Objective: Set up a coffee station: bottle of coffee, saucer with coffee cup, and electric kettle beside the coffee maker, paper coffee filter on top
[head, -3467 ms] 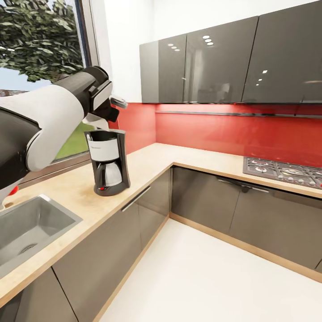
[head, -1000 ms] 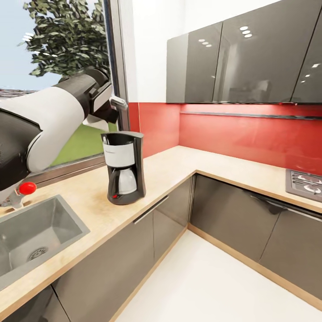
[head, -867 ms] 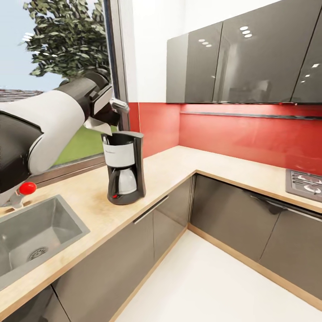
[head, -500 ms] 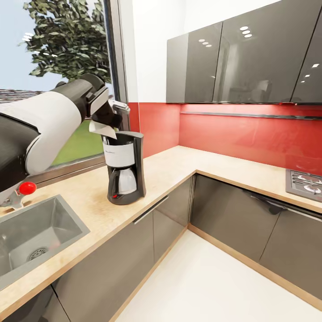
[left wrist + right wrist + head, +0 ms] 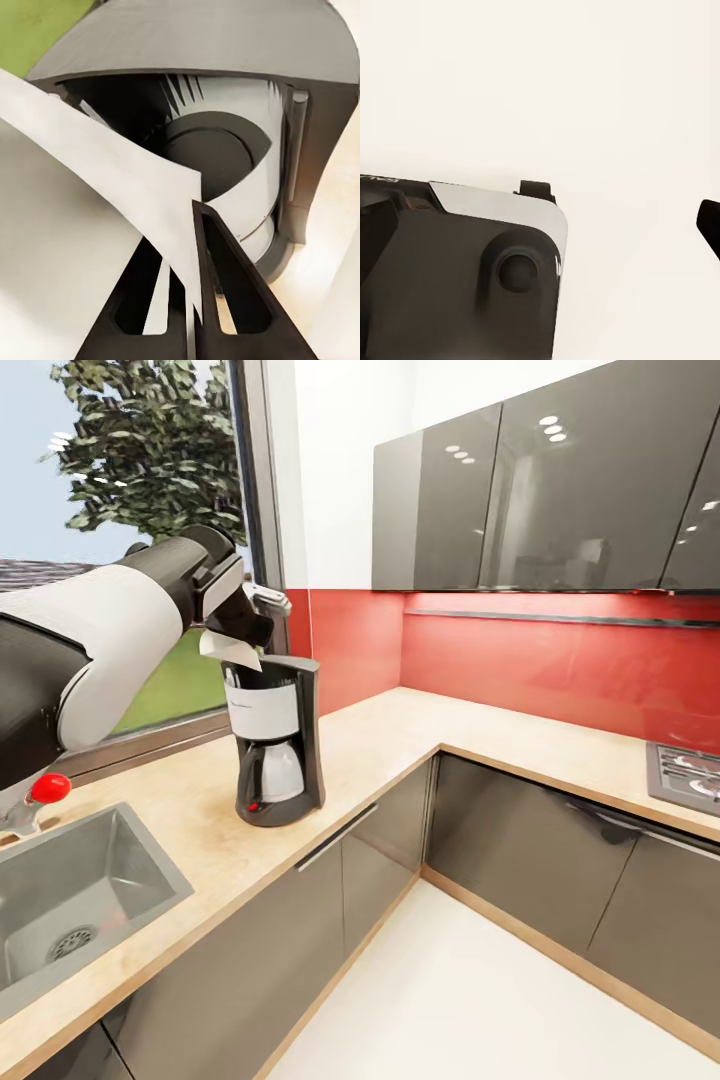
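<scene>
Far left on the desk (image 5: 200,800), a steel sink (image 5: 70,890) with a red-knobbed tap (image 5: 40,792) behind it. Next along, the left arm reaching across from the window side, its pincer (image 5: 238,628) clamped on the filter (image 5: 230,650), held just over the open top of the maker (image 5: 272,740). Seen in the left wrist view: the white paper sheet (image 5: 97,195) nipped between two dark fingers (image 5: 225,277), the maker's round ribbed basket (image 5: 217,157) directly beyond, the paper's lower edge overlapping the basket rim.

Changed over the last second: arm barely moved, the filter already held right over the maker's mouth; view also drifted slightly, the maker unmoved on the desk. Meaning for the task: filter step near its end, likely only a short lowering and a release left, with some risk of the limp paper catching on the rim and landing crooked.

Right of the maker, bare desk running into the corner under a red backsplash (image 5: 560,660) and grey wall cupboards (image 5: 520,490), a hob (image 5: 690,775) at the far right edge. Right wrist view pale and featureless beyond dark robot hardware; right pincer's state impossible to tell.
</scene>
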You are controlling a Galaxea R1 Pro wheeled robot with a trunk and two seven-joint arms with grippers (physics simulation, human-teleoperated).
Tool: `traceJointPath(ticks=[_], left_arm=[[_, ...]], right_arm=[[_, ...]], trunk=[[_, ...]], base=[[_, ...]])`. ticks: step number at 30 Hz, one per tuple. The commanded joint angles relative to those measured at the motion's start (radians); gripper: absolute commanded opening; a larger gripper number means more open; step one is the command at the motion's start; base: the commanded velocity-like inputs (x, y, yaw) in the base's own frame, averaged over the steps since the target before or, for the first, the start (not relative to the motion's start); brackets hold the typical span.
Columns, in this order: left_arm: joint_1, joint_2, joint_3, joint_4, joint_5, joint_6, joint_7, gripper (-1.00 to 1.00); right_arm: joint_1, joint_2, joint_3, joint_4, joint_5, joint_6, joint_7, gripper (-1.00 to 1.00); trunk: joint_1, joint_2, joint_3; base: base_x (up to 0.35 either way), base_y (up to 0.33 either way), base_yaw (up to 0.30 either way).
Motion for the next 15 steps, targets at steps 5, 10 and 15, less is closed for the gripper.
traceJointPath(ticks=[5, 10, 15], left_arm=[[-0.001, 0.0, -0.009, -0.001, 0.005, 0.003, -0.002, -1.0], [-0.001, 0.0, -0.01, -0.001, 0.005, 0.002, -0.002, -1.0], [-0.001, 0.0, -0.019, -0.001, 0.004, 0.001, -0.002, -1.0]], right_arm=[[-0.001, 0.0, 0.0, 0.001, 0.009, -0.003, 0.0, 1.0], [-0.001, 0.0, 0.0, 0.001, 0.009, -0.003, 0.0, 1.0], [-0.001, 0.0, 0.0, 0.001, 0.009, -0.003, 0.0, 1.0]], trunk=[[0.0, -0.001, -0.001], [0.0, -0.001, -0.001], [0.0, -0.001, -0.001]], base=[[0.101, 0.0, 0.0], [0.069, 0.0, 0.0], [0.132, 0.0, 0.0]])
